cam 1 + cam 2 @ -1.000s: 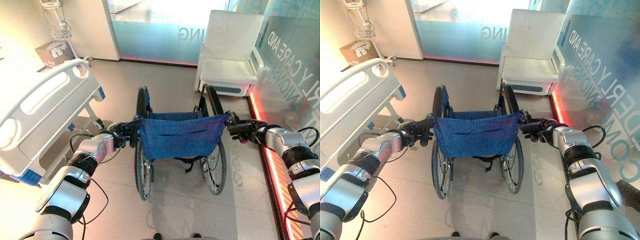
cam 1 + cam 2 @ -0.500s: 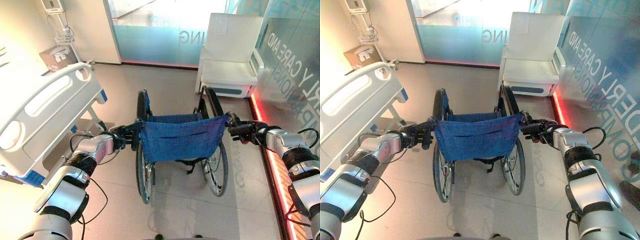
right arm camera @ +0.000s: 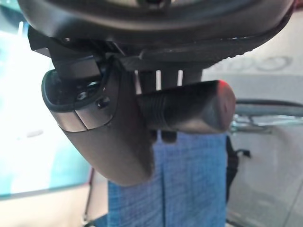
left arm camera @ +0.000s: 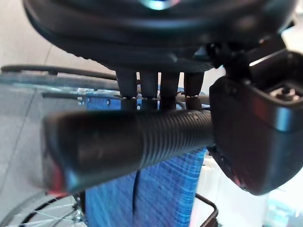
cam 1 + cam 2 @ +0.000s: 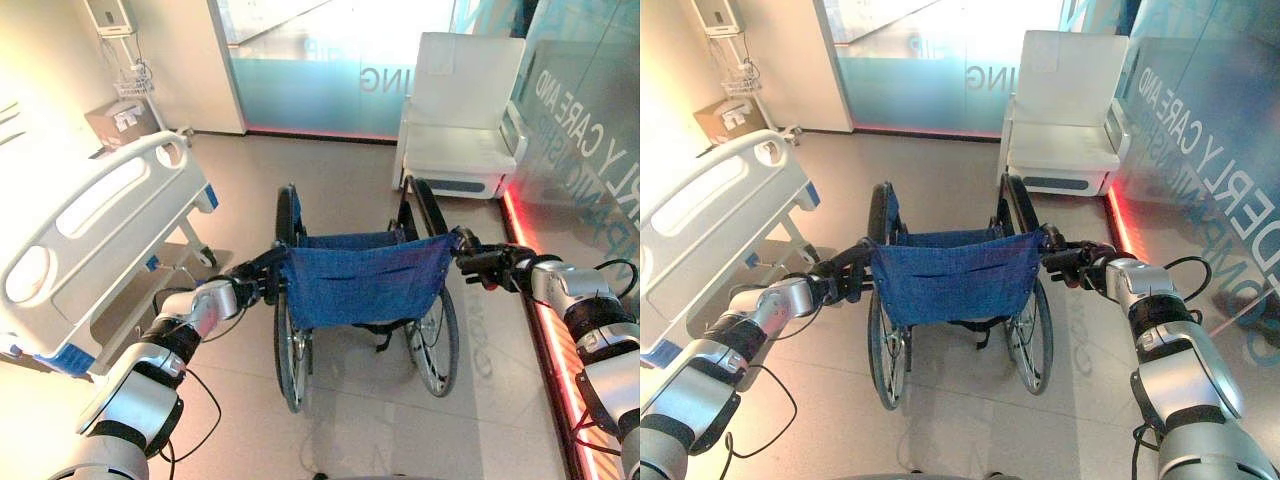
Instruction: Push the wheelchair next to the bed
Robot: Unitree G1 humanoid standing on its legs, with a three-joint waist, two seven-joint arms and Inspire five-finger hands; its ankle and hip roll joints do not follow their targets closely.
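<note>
- One wheelchair stands on the beige floor, seen from behind, in the middle of the room. Its blue fabric backrest faces the robot, and two large wheels show, one at each side.
- The wheelchair has two black push handles. The left handle is ribbed and lies across the left wrist view; the right handle shows in the right wrist view.
- The left hand is clasped on the left handle: its fingers curl round behind the grip and the thumb crosses in front.
- The right hand grasps the right handle in the same way, with the fingers behind it and the thumb wrapped over the front.
- One hospital bed is to the robot's left of the wheelchair, white with blue corners, its footboard toward the camera. The wheelchair is near the bed but apart from it, with open floor between them.
- One white armchair stands ahead on the right, against a glass wall with large letters.
- One cardboard box sits behind the bed, near the wall, under a wire basket on a pole.
- A red glowing strip runs along the floor at the foot of the glass wall.
</note>
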